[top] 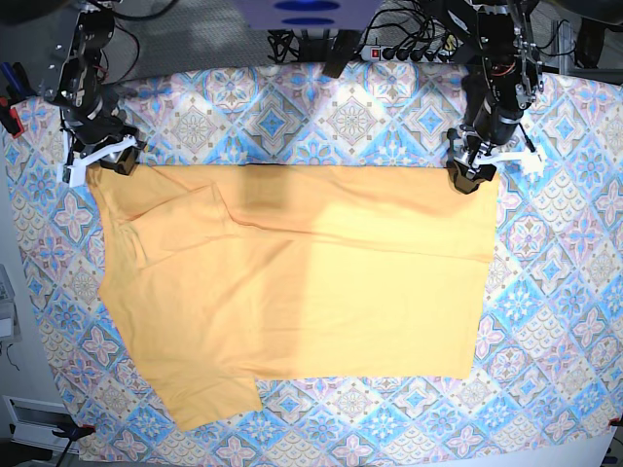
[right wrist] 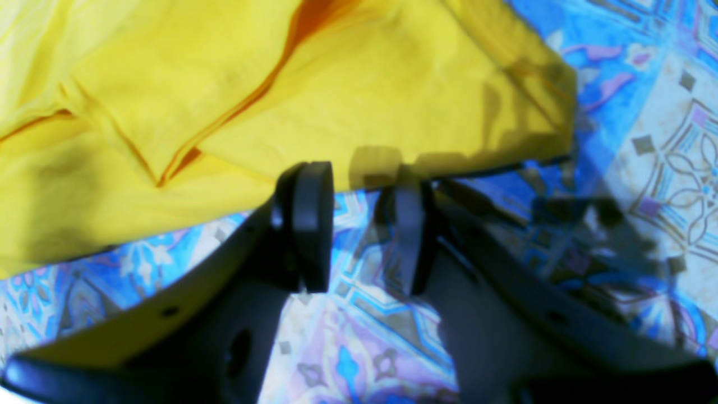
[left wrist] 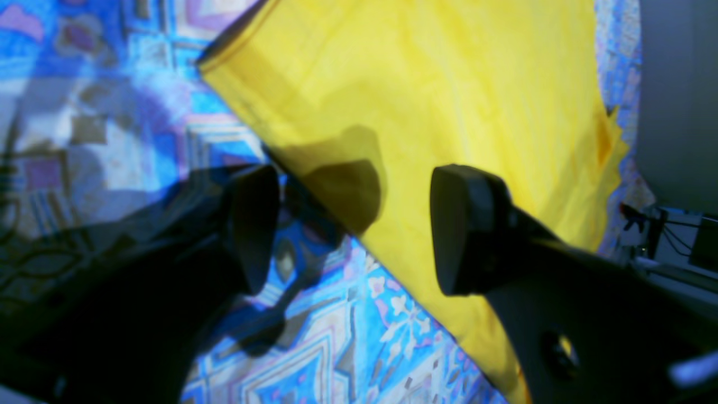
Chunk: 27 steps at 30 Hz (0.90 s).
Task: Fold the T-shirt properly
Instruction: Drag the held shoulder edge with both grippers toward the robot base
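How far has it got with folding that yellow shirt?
Barely begun. The shirt lies spread flat, one sleeve tucked over. Both pincers, left and right, sit open at its far corners, gripping nothing. All the main folds remain.

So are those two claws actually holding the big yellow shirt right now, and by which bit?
Neither holds it. The left gripper and right gripper are both open over the far edge of the yellow-orange fabric T-shirt, which lies flat.

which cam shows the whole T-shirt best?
Base view: the whole T-shirt lies spread on the patterned cloth, one sleeve visible. Left wrist shows only one hemmed corner by the left gripper; right wrist shows creased folds and an edge near the right gripper.
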Each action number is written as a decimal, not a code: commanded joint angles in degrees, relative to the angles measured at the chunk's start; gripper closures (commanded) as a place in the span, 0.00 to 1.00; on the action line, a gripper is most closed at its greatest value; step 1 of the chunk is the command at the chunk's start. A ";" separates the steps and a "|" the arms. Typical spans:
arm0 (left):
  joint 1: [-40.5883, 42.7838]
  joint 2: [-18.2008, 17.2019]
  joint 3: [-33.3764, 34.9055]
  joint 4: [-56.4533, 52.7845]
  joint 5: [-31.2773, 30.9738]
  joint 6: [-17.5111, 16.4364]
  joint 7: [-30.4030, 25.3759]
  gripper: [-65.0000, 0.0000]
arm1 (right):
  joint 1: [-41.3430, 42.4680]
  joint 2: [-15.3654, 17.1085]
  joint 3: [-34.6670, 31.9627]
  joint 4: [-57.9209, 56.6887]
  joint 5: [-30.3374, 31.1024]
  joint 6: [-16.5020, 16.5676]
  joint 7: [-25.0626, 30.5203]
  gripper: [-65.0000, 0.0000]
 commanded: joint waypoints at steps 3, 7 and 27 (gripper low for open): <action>-2.38 -0.20 0.26 -2.50 0.61 0.93 1.00 0.38 | 0.35 0.89 0.31 0.76 0.60 0.08 1.07 0.71; -6.07 -0.20 0.26 -7.25 0.61 0.93 1.00 0.54 | 0.43 0.89 0.31 0.41 0.60 0.08 1.07 0.71; -8.27 -0.20 0.61 -9.44 0.87 0.93 1.44 0.85 | 6.41 -5.00 0.93 -10.14 2.18 0.17 1.07 0.49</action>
